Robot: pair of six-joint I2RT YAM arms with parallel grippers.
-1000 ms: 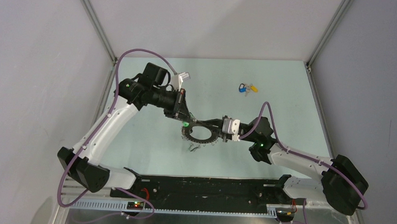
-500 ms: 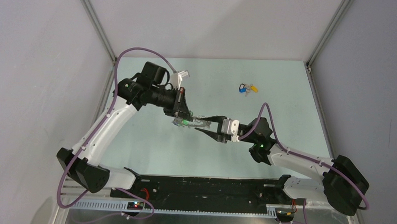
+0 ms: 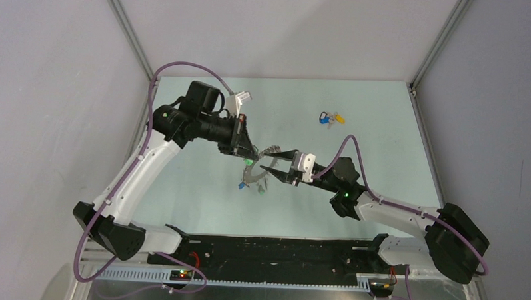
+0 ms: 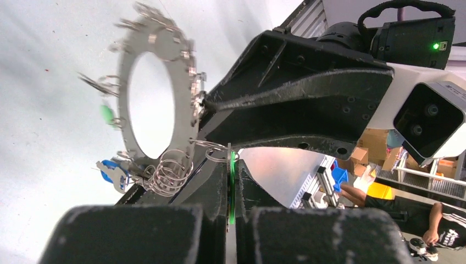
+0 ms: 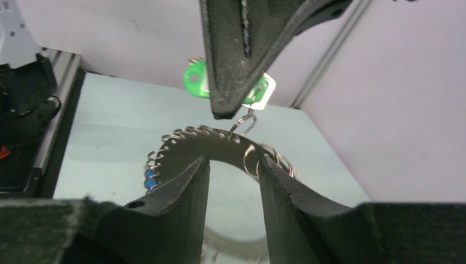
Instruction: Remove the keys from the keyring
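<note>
Keyring (image 4: 185, 110): large flat grey metal ring with a wide hole and a rim lined with small wire split rings; it hangs tilted above the table's left-centre, between the two grippers.
Left gripper (image 3: 246, 155): black two-finger claw reaching in from the left, fingers pressed together on a key head.
Green-headed key (image 5: 197, 80): small silver key with a bright green plastic head, pinched in the left gripper; a thin wire loop below it links down to the keyring's rim.
Blue-headed key (image 3: 239, 186): small key dangling at the keyring's low left side, beside a cluster of wire split rings (image 4: 167, 173).
Lime-headed key (image 4: 107, 114): blurred, on the keyring's far rim.
Right gripper (image 5: 233, 165): black two-finger claw coming from the right, fingers spread, gripping nothing; its tips lie at the keyring's rim, which arcs across the gap. Contact cannot be told.
Loose bunch (image 3: 331, 117): blue- and yellow-headed keys lying on the table, well apart to the far right.
Table (image 3: 383, 127): pale green top.
</note>
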